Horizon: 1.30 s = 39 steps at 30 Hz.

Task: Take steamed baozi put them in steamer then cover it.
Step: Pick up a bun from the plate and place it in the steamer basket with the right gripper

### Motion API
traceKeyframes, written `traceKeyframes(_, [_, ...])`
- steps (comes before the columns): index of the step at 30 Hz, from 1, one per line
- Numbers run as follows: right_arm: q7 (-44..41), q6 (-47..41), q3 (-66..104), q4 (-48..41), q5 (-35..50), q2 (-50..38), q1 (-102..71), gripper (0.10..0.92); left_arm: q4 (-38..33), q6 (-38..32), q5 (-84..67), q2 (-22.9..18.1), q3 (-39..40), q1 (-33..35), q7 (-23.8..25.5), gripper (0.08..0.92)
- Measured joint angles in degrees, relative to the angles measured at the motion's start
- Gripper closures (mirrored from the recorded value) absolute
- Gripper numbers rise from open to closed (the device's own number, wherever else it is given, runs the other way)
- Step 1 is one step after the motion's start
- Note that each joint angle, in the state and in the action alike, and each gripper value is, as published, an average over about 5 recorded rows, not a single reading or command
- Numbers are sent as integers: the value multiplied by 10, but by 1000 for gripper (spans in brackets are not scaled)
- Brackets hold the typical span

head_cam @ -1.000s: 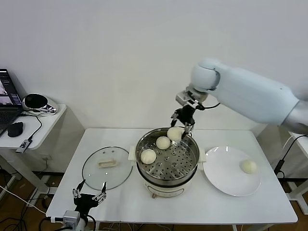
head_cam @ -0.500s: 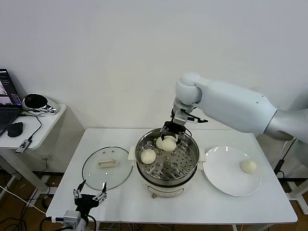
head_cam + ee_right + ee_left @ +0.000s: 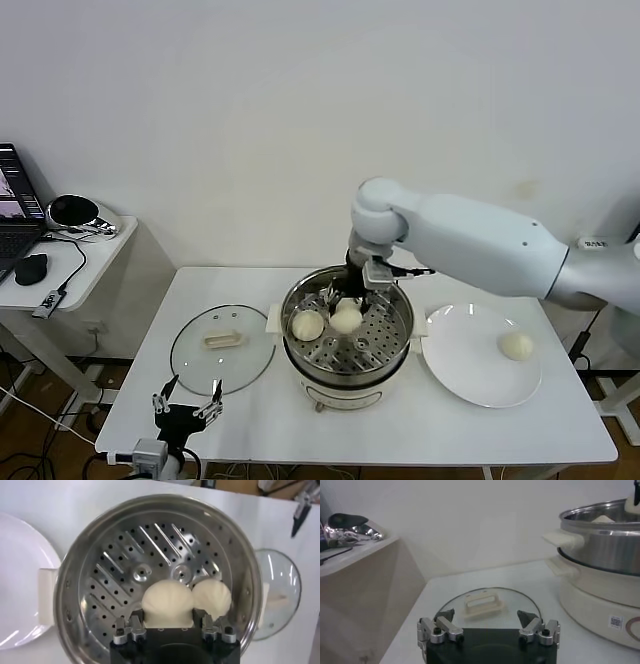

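Note:
The steamer point(image 3: 348, 345) stands mid-table, its perforated tray point(image 3: 150, 555) in plain sight. My right gripper point(image 3: 346, 310) reaches down inside it, shut on a cream-white baozi point(image 3: 167, 600) held low over the tray. A second baozi point(image 3: 308, 324) lies right beside the held one point(image 3: 212, 596). Another baozi point(image 3: 516, 346) rests on the white plate point(image 3: 470, 375) to the right. The cover point(image 3: 222, 348), a glass lid with a cream handle point(image 3: 482, 605), lies flat on the table left of the steamer. My left gripper point(image 3: 186, 400) hangs open at the table's front-left edge, just short of the lid point(image 3: 486, 617).
A low side table point(image 3: 60, 260) at the far left holds a laptop, a mouse and a shiny object. The steamer's cream side handles point(image 3: 565, 539) stick out toward the lid and the plate. A wall runs close behind the table.
My right gripper has carried its baozi from above the steamer's far rim down into the pot, to beside the baozi on the left. The left arm has stayed still.

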Motion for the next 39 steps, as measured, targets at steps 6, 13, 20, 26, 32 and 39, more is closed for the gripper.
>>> traceKeyframes(6, [3,1,-5,6,-8,7,-14,431,0,0,1,-1,1,0,-1,177])
traceKeyframes(13, [1,3,-4,5,-16,15,-32,431,1,0,0,-1,0,0,-1,177])
traceKeyframes(20, [-1,-2,-8,7,-16,15,-42,431,7,0,0,-1,1,-5,0,177])
traceKeyframes(26, [0,-10,-10,6,-16,15,-44,421,11,0,-1,-1,2,-8,0,177])
traceKeyframes(32, [5,-26,-11,10,-11,10,-40,288,11,1,0,-1,3,-8,1,177])
traceKeyframes(39, [3,-63,-15,28,16,-9,-12,204,6,2,-1,2,3,-8,4,177])
